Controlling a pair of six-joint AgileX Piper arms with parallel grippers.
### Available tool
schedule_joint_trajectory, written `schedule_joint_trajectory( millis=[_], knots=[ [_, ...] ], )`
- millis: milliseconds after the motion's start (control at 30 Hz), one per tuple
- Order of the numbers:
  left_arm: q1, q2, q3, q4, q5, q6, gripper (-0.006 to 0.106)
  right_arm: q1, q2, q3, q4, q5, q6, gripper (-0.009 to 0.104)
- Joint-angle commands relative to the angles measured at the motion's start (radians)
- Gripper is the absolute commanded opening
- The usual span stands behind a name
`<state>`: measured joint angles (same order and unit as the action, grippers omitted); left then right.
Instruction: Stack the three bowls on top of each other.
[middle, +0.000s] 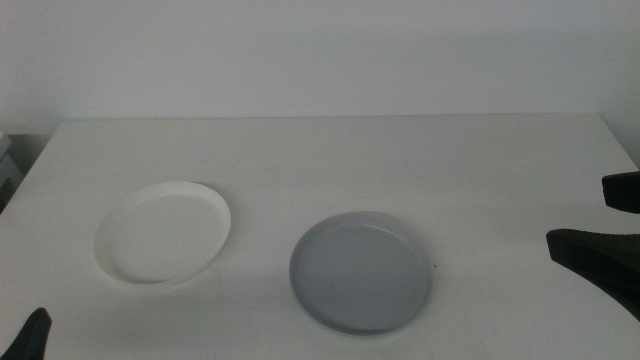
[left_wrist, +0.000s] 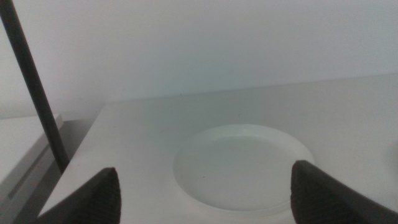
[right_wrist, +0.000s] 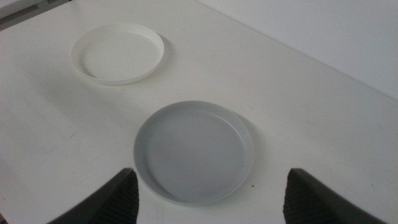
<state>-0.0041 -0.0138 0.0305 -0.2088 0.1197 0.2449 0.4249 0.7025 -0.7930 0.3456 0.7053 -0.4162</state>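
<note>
On the bench (middle: 330, 170), the white bowl (middle: 162, 234) sits left of centre and the grey bowl (middle: 362, 273) lower centre, apart. The left gripper (left_wrist: 205, 193) and right gripper (right_wrist: 210, 196) both have jaws spread, holding nothing.

Dim, flat, slightly soft; faint shadows.

The right gripper (middle: 605, 215) came into the middle view from the right edge, in the lower right part of the frame. Its two dark jaws stood apart, one higher and short, one lower and longer, and they held nothing. The left gripper (middle: 33, 335) showed only as a small dark tip in the lower left corner of the middle view. In the left wrist view its jaws were wide apart and empty.
</note>
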Motion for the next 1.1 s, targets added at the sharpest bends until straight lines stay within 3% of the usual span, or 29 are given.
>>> schedule_joint_trajectory(
  millis=[0,167,400,833,1067],
  knots=[
    [-0.008,-0.013,-0.005,0.008,-0.083,0.007,0.105,0.004,-0.002,-0.022,0.008,-0.071,-0.013,0.059],
    [0.022,0.054,-0.014,0.003,-0.094,0.004,0.105,0.004,-0.002,-0.022,0.008,-0.071,-0.013,0.059],
    [0.124,0.349,-0.185,-0.105,-0.018,-0.112,0.105,0.004,-0.002,-0.022,0.008,-0.071,-0.013,0.059],
    [0.158,0.954,-0.707,-0.112,0.380,-0.115,0.105,0.004,-0.002,-0.022,0.008,-0.071,-0.013,0.059],
    [0.158,1.134,-0.794,-0.099,0.416,-0.104,0.105,0.004,-0.002,-0.022,0.008,-0.071,-0.013,0.059]
  ],
)
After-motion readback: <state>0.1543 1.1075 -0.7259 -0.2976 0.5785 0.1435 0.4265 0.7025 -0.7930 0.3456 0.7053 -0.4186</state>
